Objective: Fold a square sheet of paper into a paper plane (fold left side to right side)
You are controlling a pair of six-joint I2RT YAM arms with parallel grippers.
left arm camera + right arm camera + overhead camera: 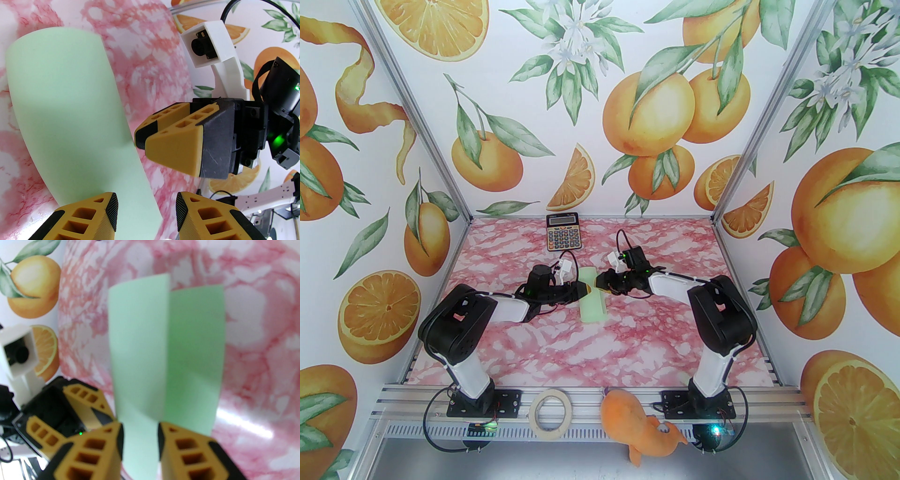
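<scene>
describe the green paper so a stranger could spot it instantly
Find the pink marbled table and look at its centre. The pale green paper sits there as a narrow folded strip; the calculator beyond it has dark and orange keys.

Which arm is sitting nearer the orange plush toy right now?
Right. The right arm is bolted down just to the right of the plush toy. The left arm has its base well to the toy's left, beyond the tape roll.
</scene>
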